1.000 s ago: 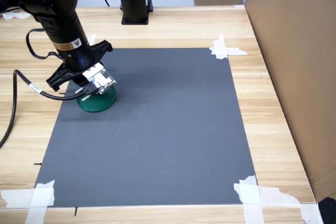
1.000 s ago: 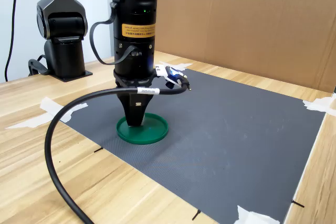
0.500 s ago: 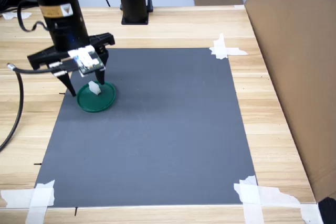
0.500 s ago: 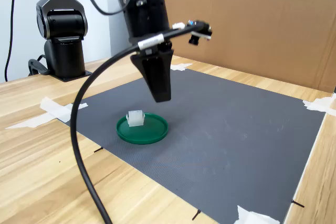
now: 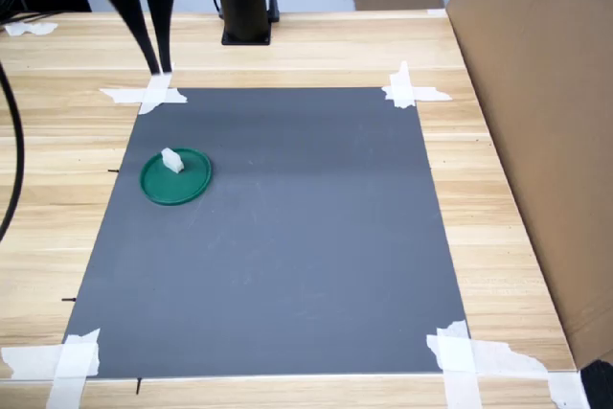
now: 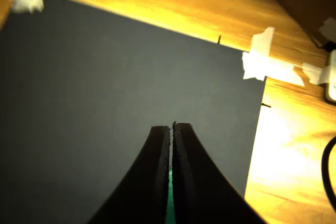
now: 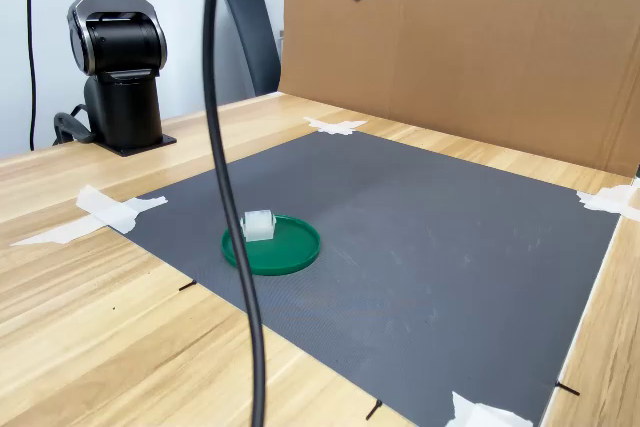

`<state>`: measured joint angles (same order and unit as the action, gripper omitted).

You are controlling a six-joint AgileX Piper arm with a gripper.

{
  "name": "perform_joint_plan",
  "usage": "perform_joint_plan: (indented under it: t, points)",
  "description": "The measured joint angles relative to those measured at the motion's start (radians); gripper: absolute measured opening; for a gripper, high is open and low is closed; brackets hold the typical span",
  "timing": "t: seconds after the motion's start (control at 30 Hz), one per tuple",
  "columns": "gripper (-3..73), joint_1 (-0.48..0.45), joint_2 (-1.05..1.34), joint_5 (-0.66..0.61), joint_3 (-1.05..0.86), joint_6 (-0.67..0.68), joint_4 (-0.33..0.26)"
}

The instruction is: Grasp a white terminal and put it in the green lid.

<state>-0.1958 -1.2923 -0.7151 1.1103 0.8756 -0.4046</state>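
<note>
First exterior view, left to right: hand [image 5: 156, 56] hangs high at the far-left edge of the mat, its tips pointing down over a white tape strip [image 5: 144, 96]. White terminal [image 5: 172, 160] lies nearer the camera and slightly to the first exterior view's right of it — resting inside the green lid [image 5: 176, 176], toward the lid's far side, touching the lid floor. Wrist view: both fingers [image 6: 185, 166] pressed together, nothing between them — only a sliver of green below. Second exterior view agrees: terminal sits in the lid's left part. Judgement: placement looks done; the hand is well apart from the lid, above it. Terminal's long axis: too small to tell.
</note>
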Motion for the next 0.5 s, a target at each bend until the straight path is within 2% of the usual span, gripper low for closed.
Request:
perform_joint_plan:
  t: [0.13, 0.2, 0.23, 0.3, 0.37, 0.43, 0.5]
  points:
    - [-2.3, 0.0, 0.116, 0.0, 0.0, -0.186, -0.004]
    - [-2.4, 0.0, 0.251, 0.02, -0.024, -0.399, 0.009]
    - [-2.4, 0.0, 0.303, 0.053, -0.063, -0.438, 0.02]
    - [-2.4, 0.0, 0.372, 0.12, -0.14, -0.469, 0.046]
    - [-2.4, 0.0, 0.494, 0.24, -0.305, -0.494, 0.085]
    - [-2.4, 0.0, 0.591, 0.318, -0.424, -0.498, 0.092]
    - [-2.4, 0.0, 0.648, 0.346, -0.485, -0.498, 0.092]
